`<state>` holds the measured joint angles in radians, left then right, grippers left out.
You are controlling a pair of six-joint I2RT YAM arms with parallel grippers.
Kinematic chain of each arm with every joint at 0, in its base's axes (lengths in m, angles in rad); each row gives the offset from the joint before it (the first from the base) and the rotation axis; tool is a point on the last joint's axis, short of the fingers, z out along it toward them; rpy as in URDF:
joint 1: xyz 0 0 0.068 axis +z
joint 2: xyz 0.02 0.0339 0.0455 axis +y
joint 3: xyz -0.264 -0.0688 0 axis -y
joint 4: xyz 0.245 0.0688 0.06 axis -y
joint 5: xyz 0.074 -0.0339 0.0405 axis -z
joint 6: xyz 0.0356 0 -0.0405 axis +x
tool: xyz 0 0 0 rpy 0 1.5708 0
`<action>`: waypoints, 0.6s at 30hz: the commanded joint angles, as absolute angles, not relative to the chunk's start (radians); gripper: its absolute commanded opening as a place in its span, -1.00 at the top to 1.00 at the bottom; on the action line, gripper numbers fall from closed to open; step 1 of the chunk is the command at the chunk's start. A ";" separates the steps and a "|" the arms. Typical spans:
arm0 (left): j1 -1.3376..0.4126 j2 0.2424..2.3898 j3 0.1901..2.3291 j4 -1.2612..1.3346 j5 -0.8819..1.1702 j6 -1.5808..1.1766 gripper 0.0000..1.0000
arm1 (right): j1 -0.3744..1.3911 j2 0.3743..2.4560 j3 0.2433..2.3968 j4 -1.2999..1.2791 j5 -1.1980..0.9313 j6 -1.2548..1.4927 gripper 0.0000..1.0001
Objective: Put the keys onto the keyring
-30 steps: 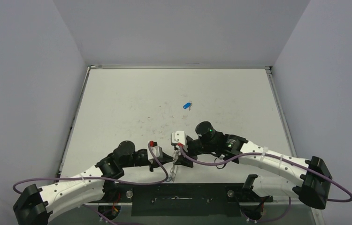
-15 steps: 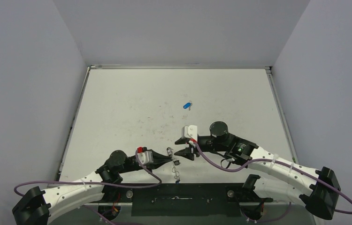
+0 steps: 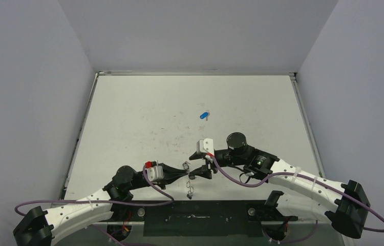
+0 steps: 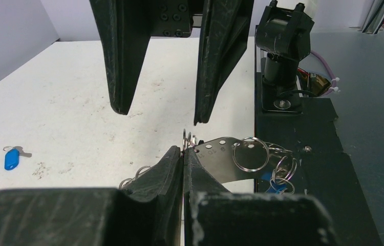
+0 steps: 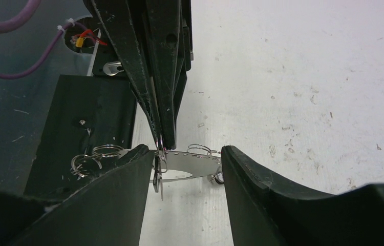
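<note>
The keyring (image 4: 220, 160) is a flat silver oval with punched holes and small wire loops; it also shows in the right wrist view (image 5: 196, 166) and hangs near the front edge in the top view (image 3: 190, 188). My left gripper (image 4: 183, 150) is shut on a loop at its edge (image 3: 184, 171). My right gripper (image 5: 186, 149) is open, its jaws either side of the keyring (image 3: 204, 167). A black-capped key (image 5: 157, 179) hangs from the keyring. A blue key (image 3: 204, 116) lies apart on the table (image 4: 11, 158). Another blue cap (image 4: 274, 185) shows under the loops.
The black base plate (image 3: 195, 218) runs along the near edge, with the right arm's mount (image 4: 281, 61) on it. The white table (image 3: 144, 118) is scuffed, with grey walls on three sides.
The two grippers, still close together, rose a little, the left one with the keyring. The right gripper has hardly moved toward the keyring.
</note>
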<state>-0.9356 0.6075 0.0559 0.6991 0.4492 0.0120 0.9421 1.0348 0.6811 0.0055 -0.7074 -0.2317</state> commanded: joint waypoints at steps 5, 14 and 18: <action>-0.942 0.593 0.078 0.765 0.440 0.010 1.00 | 0.939 1.023 0.675 0.062 -0.776 -0.243 0.22; -0.943 0.581 0.085 0.742 0.442 0.009 1.00 | 0.944 1.071 0.683 0.078 -0.797 -0.218 0.22; -0.942 0.581 0.088 0.739 0.442 0.009 1.00 | 0.943 1.076 0.686 0.080 -0.798 -0.221 0.24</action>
<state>-0.9356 0.5919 0.0559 0.6914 0.4484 0.0120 0.9421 1.0740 0.6727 0.0067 -0.7578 -0.2222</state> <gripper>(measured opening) 0.009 0.390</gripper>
